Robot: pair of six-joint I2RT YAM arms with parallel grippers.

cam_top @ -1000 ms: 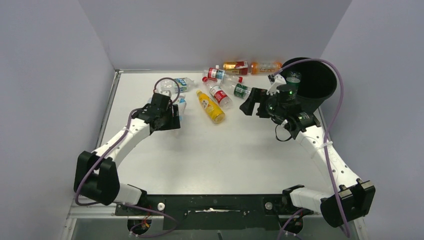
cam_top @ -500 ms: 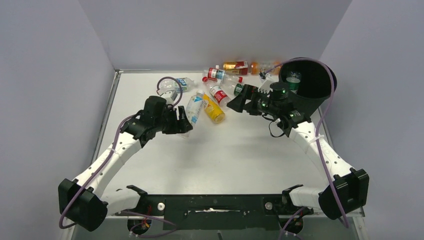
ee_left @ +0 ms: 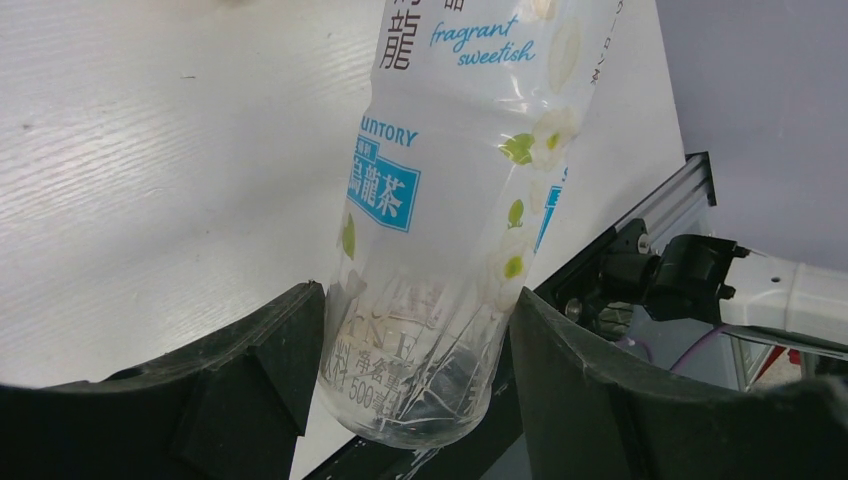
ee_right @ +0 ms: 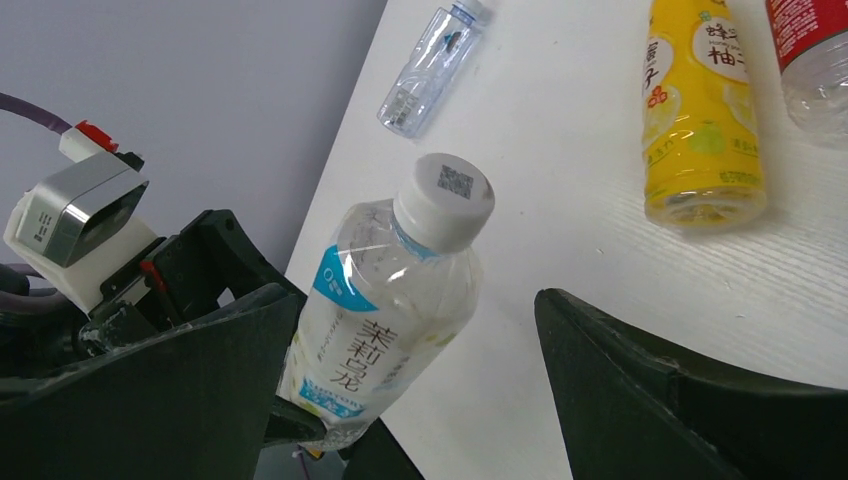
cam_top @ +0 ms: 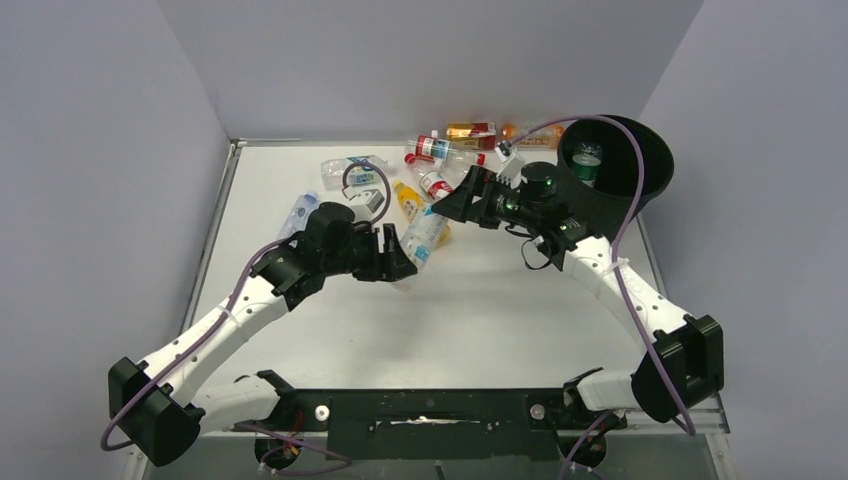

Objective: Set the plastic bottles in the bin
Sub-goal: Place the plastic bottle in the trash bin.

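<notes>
Above the worktop (cam_top: 480, 310), the left fingers (ee_left: 250, 370) clamp the base of a blue-labelled bottle (cam_top: 425, 235), its cap aimed at the right fingers (ee_right: 650, 390), spread wide just beside it, well short of the bin (cam_top: 640, 190) at far right; a mistimed handover, one side letting go early, could drop it.

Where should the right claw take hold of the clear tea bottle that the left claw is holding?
Probably the upper body just below the white cap, coming in from the cap end. The left claw clamps the tea bottle at its base, so that end is taken. The cap tilts toward the open right claw, with bare body lined up between its fingers.
</notes>
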